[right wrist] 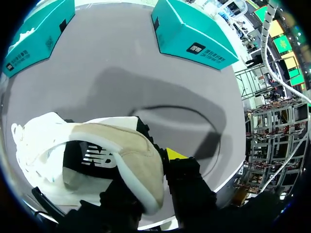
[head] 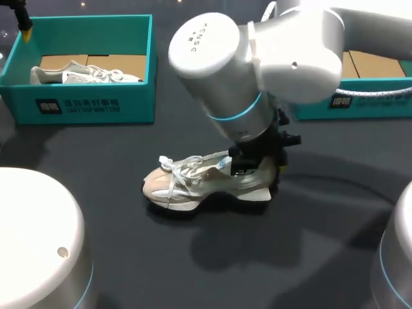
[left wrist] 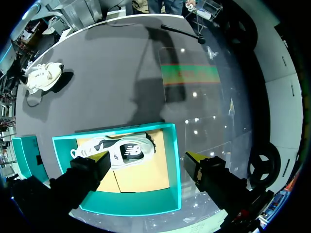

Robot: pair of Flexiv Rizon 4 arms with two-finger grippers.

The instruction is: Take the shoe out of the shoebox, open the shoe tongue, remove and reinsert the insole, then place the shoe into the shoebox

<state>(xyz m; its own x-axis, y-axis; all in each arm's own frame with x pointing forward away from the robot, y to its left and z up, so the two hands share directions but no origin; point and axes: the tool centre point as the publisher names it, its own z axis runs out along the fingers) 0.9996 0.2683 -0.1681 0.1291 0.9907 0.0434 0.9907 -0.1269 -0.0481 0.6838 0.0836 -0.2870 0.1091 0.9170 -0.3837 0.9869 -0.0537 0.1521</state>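
A beige and white shoe (head: 199, 183) hangs over the dark table in the middle, toe pointing left, laces loose. My right gripper (head: 257, 170) is shut on its heel; in the right wrist view the heel collar (right wrist: 131, 155) sits between the fingers, with one yellow tip (right wrist: 176, 155) showing outside it. A teal shoebox (head: 96, 103) at the back left holds a white shoe (head: 84, 74). My left gripper (left wrist: 146, 162) hangs open above that box (left wrist: 172, 160), with the white shoe (left wrist: 116, 150) under it. The beige shoe (left wrist: 43, 77) is far ahead.
A second teal box (head: 373, 96) stands at the back right, also seen ahead of the right gripper (right wrist: 194, 34). White arm bases fill the front left (head: 38, 244) and front right (head: 399, 257) corners. The right arm's big joint (head: 219, 71) hangs over the table's middle.
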